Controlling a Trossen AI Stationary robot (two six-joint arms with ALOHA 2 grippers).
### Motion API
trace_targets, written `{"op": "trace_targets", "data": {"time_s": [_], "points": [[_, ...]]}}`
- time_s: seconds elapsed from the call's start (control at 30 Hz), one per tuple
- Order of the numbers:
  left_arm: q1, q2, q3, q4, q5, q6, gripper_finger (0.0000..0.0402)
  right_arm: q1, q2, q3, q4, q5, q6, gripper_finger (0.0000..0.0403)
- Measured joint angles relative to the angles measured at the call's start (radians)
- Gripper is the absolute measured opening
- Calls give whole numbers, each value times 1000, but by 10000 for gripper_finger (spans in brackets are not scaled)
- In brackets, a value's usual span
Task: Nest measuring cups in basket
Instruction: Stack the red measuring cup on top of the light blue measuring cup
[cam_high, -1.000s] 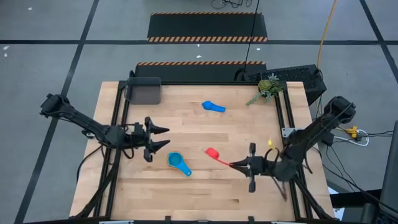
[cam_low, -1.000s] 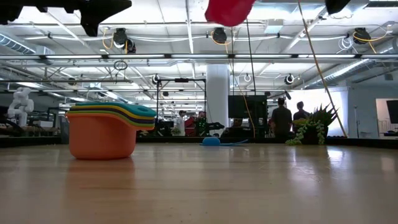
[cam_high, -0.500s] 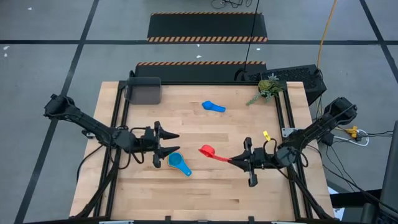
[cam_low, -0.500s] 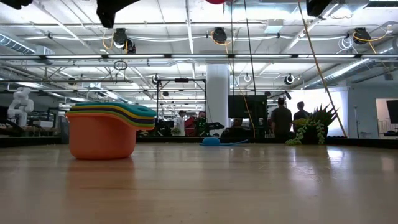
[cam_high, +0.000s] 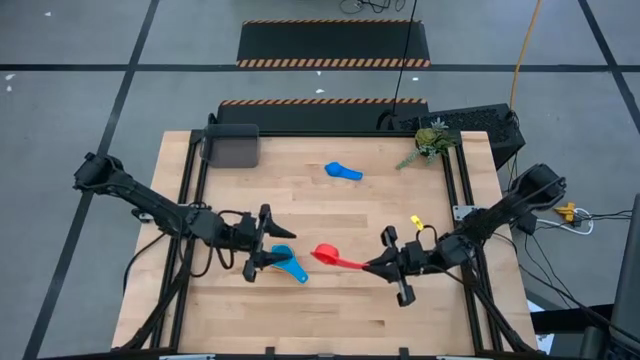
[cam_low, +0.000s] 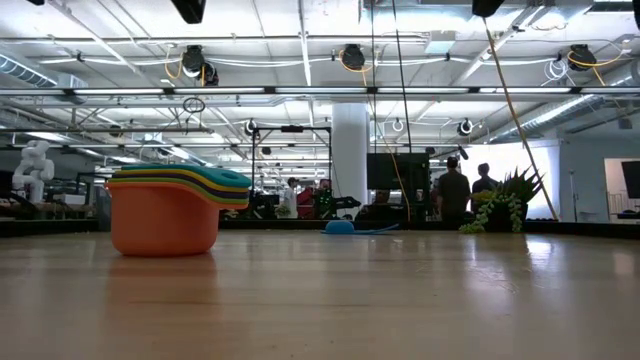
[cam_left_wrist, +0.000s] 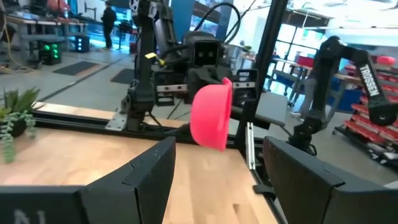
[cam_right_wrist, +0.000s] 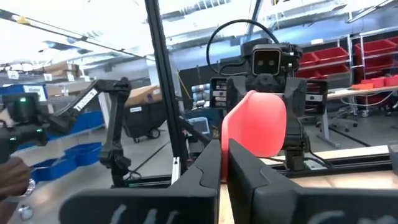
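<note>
A nested stack of measuring cups (cam_high: 285, 262), orange at the bottom and light blue on top, stands on its base on the table (cam_low: 165, 212). My left gripper (cam_high: 268, 250) hangs open above the stack, just on its left side; only a dark tip (cam_low: 190, 8) shows in the low view. My right gripper (cam_high: 378, 266) is shut on the red measuring cup (cam_high: 325, 253), which hangs in the air right of the stack and faces the left wrist camera (cam_left_wrist: 211, 116). A loose light blue cup (cam_high: 343, 171) lies on the far part of the table. The dark grey basket (cam_high: 230, 146) sits at the far left corner. My right gripper pinches the red cup's flat handle (cam_high: 352, 263) between both fingers, coming level from the table's right and lying along the handle. The fingers (cam_right_wrist: 205, 171) hide the place of contact in the wrist view. The bowl (cam_right_wrist: 255, 121) sticks out past the fingertips, lifted clear.
A green plant sprig (cam_high: 430, 140) lies at the far right corner, with a black keyboard (cam_high: 480, 122) behind it. Black rails (cam_high: 190, 190) run along the table's left and right sides. People stand in the room beyond (cam_low: 452, 190). Bare wood (cam_high: 330, 320) lies along the near edge.
My right gripper has lifted the red cup a little higher, and the cup has gone out of the top of the low view. My left gripper, still open, has moved right and toward the near edge until it hangs over the stack.
</note>
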Motion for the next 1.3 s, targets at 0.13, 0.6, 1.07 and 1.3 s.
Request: {"op": "trace_targets", "data": {"time_s": [0.13, 0.6, 1.07, 1.3], "points": [[1, 0, 0, 1, 11, -7, 243, -14, 32, 0, 55, 0, 1, 0], [48, 43, -2, 41, 11, -91, 243, -42, 92, 26, 97, -24, 10, 0], [54, 94, 12, 92, 60, -58, 243, -44, 92, 26, 114, -24, -10, 0], [55, 154, 56, 96, 72, -49, 243, -46, 92, 26, 114, -23, -15, 0]]}}
